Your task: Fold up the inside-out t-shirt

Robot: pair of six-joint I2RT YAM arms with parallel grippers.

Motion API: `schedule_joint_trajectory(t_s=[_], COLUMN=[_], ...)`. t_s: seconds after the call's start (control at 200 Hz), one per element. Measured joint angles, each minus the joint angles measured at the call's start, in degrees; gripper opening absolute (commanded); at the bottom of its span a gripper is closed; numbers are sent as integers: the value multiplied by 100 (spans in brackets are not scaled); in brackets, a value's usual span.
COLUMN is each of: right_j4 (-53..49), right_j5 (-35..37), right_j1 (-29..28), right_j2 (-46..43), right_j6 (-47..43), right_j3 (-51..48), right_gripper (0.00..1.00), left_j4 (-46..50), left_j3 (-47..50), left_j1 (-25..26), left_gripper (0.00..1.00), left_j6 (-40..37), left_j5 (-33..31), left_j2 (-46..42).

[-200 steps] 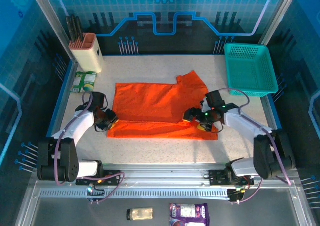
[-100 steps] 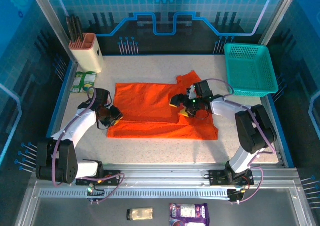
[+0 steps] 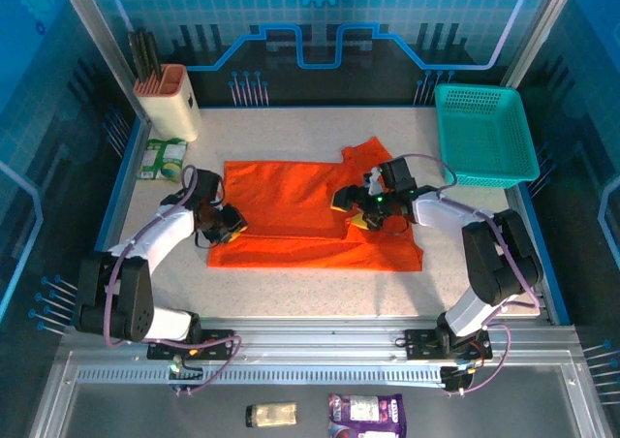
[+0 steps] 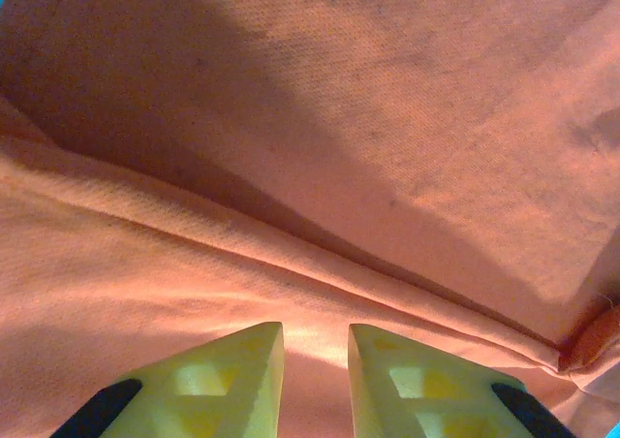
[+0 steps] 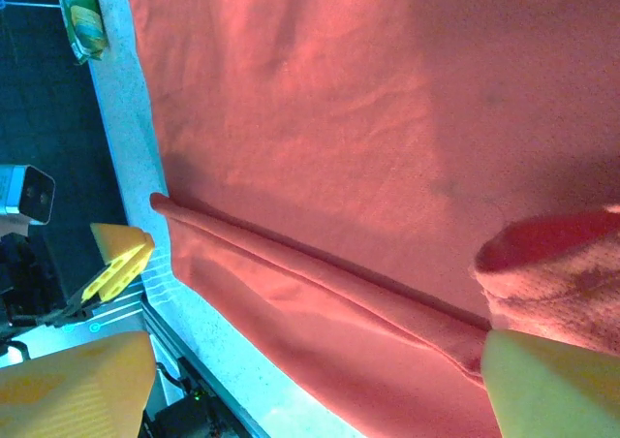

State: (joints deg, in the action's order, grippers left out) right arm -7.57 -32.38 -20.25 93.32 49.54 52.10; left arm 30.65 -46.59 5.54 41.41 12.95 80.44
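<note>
Pinching the inside-out t-shirt [image 3: 291, 196], left end effector [image 4: 315, 360] nearly closed; right end effector [image 5: 310, 380] spread wide above it.

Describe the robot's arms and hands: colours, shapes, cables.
The left arm and right arm have white links, black joints and bases, and a looping purplish cable each. The left hand and right hand have black bodies and yellow wedge-shaped fingers.

Speckled table [image 3: 291, 293]; orange t-shirt [image 3: 291, 201], teal basket [image 3: 484, 133], knife block [image 3: 170, 99]
</note>
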Motion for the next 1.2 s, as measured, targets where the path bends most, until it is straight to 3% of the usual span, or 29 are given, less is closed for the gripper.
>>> schedule_joint_trajectory(t_s=[0.26, 0.57, 0.876, 1.196], right_j4=[678, 361, -457, -656], right_j5=[-289, -125, 87, 151], right_j1=[0, 111, 850, 1449], right_j2=[660, 817, -210, 339], right_j6=[166, -28, -590, -938], right_j3=[-31, 57, 146, 157], right_gripper=[87, 87, 87, 86], left_j4=[-52, -50, -13, 35], left_j3=[-243, -372, -708, -866], left_j1=[0, 0, 0, 0], left_gripper=[24, 24, 24, 23], left_j6=[-195, -304, -498, -597], left_j5=[-138, -372, -485, -566], left_j2=[643, 1143, 1106, 1449])
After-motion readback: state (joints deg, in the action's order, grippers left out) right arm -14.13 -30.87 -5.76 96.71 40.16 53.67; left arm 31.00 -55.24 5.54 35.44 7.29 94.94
